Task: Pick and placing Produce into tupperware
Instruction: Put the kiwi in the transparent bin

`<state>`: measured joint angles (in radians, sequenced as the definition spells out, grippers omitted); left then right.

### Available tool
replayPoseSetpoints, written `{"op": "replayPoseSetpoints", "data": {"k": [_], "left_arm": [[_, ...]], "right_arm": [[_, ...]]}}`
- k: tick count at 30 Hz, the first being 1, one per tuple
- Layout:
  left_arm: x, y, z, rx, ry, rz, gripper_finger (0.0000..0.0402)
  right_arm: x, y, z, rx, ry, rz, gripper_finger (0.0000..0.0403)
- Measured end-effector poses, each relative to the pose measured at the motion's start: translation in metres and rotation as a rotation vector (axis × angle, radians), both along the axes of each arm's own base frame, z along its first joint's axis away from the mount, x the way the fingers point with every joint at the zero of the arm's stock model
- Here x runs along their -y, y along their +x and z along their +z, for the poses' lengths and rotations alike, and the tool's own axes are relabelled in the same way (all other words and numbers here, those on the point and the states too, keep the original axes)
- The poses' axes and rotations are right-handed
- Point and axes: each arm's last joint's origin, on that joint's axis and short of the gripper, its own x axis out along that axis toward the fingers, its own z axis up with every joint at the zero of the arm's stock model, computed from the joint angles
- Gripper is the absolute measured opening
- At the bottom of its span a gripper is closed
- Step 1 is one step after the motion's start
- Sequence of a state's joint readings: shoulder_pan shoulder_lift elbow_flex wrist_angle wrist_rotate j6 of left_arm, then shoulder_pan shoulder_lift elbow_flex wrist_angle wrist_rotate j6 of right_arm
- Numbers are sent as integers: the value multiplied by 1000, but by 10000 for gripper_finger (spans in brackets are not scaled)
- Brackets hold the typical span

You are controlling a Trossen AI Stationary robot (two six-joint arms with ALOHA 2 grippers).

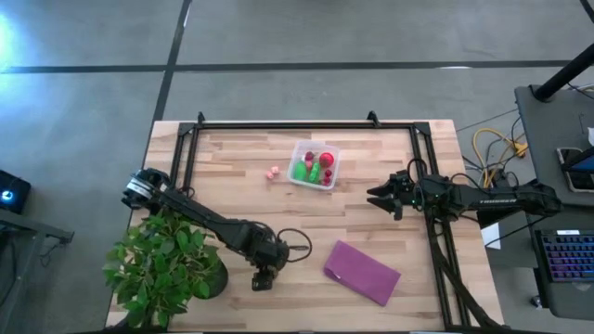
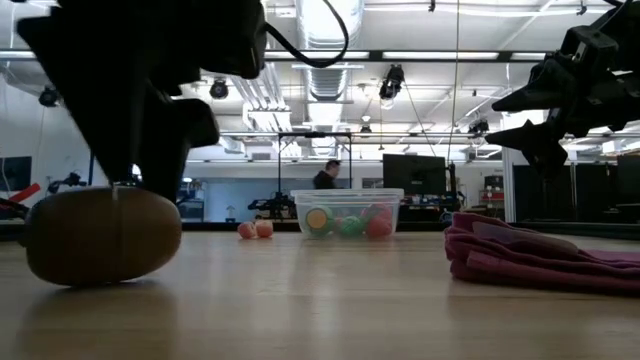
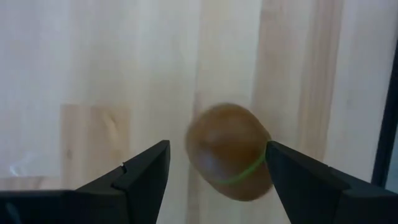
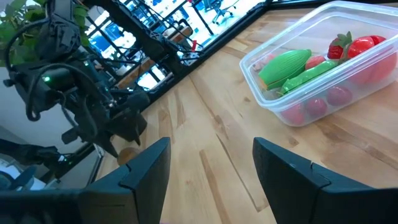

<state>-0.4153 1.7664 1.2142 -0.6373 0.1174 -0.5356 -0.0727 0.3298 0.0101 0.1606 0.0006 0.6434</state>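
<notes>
Left gripper (image 3: 217, 163), part open and empty, straddles the brown fruit (image 3: 229, 151); centre fingers, then close gently. Right gripper (image 1: 382, 199) waits open.

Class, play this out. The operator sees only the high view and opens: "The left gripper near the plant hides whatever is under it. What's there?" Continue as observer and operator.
Observer: A brown produce piece lies on the table between the open fingers of the left gripper, ungripped.
Operator: Is the right gripper carrying anything?
Observer: No. The right gripper is open, empty and raised above the table.
Operator: Anything beyond the table?
Observer: A person stands in the room behind the tupperware.
</notes>
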Motion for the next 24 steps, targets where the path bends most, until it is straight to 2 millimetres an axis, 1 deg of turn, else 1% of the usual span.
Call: {"op": "replayPoseSetpoints", "data": {"k": [7, 17, 21, 24], "left_arm": [[-4, 0, -4, -5, 8, 28, 251], [-3, -1, -7, -80, -109, 241, 251], [-1, -1, -5, -93, -140, 212, 251], [0, 3, 1, -31, -115, 77, 251]], "right_arm": [[0, 0, 0, 0, 0, 0, 219], [0, 0, 0, 0, 0, 0, 219], [0, 0, 0, 0, 0, 0, 219], [0, 0, 0, 0, 0, 0, 219]]}}
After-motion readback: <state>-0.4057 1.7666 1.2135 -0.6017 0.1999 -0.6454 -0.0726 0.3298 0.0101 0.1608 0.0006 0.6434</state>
